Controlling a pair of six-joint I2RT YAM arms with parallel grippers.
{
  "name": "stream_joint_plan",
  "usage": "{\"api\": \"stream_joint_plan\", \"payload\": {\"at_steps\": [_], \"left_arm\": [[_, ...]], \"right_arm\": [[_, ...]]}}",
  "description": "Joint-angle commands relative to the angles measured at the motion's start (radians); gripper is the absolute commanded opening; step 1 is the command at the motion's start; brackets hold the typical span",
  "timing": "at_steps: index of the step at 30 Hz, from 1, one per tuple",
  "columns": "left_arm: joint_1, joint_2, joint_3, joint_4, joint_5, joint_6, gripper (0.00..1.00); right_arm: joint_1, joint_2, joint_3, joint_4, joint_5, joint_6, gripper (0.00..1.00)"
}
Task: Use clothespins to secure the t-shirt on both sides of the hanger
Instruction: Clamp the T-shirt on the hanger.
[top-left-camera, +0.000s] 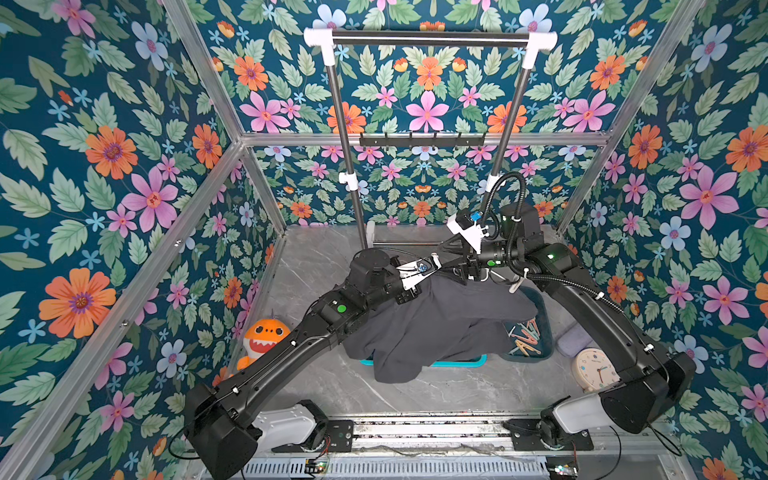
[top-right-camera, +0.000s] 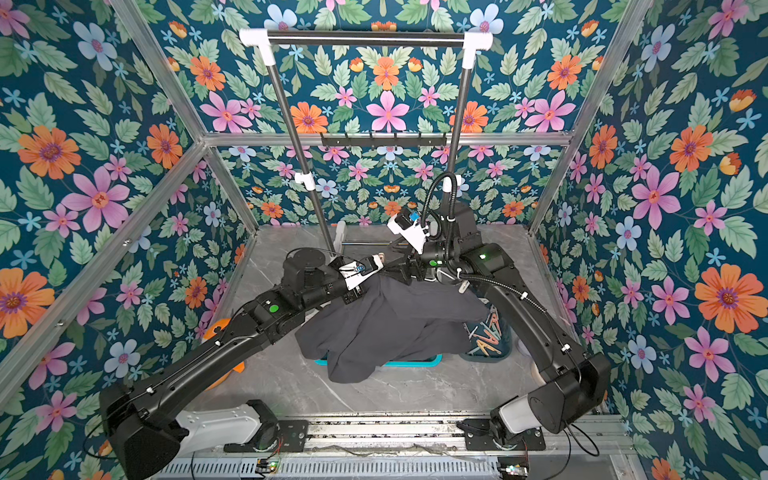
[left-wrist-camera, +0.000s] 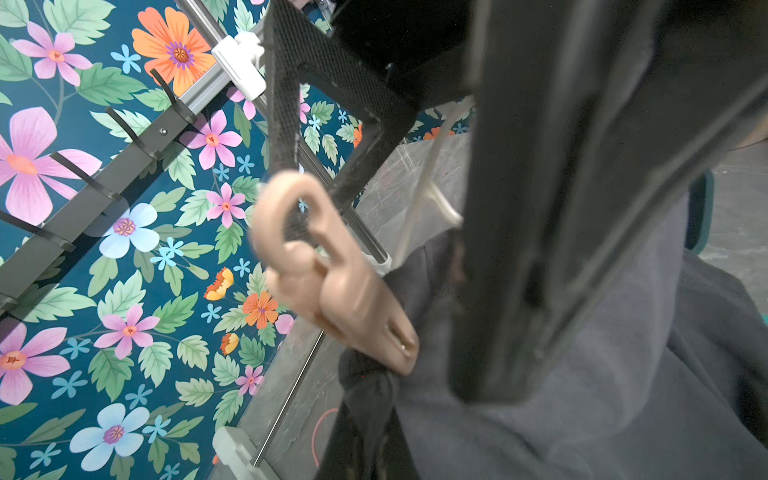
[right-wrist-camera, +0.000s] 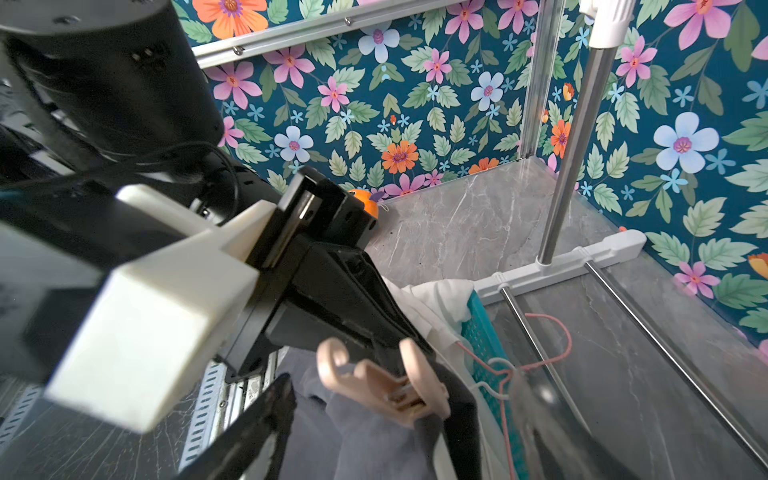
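The right gripper (left-wrist-camera: 313, 180) stands with jaws spread either side of the tan clothespin (left-wrist-camera: 345, 291), apparently to leave it biting the dark t-shirt (left-wrist-camera: 582, 415) near the white hanger (left-wrist-camera: 436, 195), while the left gripper (right-wrist-camera: 409, 338), clamped on that fabric, steadies it.

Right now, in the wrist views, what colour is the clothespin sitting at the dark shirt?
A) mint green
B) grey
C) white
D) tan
D: the clothespin against the dark t-shirt is tan, and it shows in both wrist views.
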Motion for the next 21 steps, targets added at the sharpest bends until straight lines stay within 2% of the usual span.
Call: {"api": "stream_joint_plan", "payload": {"at_steps": [1,7,12,16,21], "left_arm": [[0.01,-0.016,-0.009,0.033,-0.101,-0.029,0.0],[0.009,-0.007,0.004,0.03,-0.096,-0.067,0.0],[0.009,0.004,-0.011,0.069,-0.078,-0.118,0.0],[0.009,0.016,-0.012,0.087,-0.06,-0.136,0.0],[0.008,0.021,-0.01,0.1,-0.065,-0.151,0.0]], "right_arm": [[-0.03,-0.021,-0.026,0.029,0.036,0.046,0.81],[-0.01,0.008,-0.026,0.046,0.107,0.059,0.81],[-0.004,0.035,-0.05,0.143,0.108,0.203,0.82],[0.02,0.064,-0.042,0.182,0.171,0.301,0.88],[0.037,0.063,-0.072,0.264,0.261,0.417,0.88]]}}
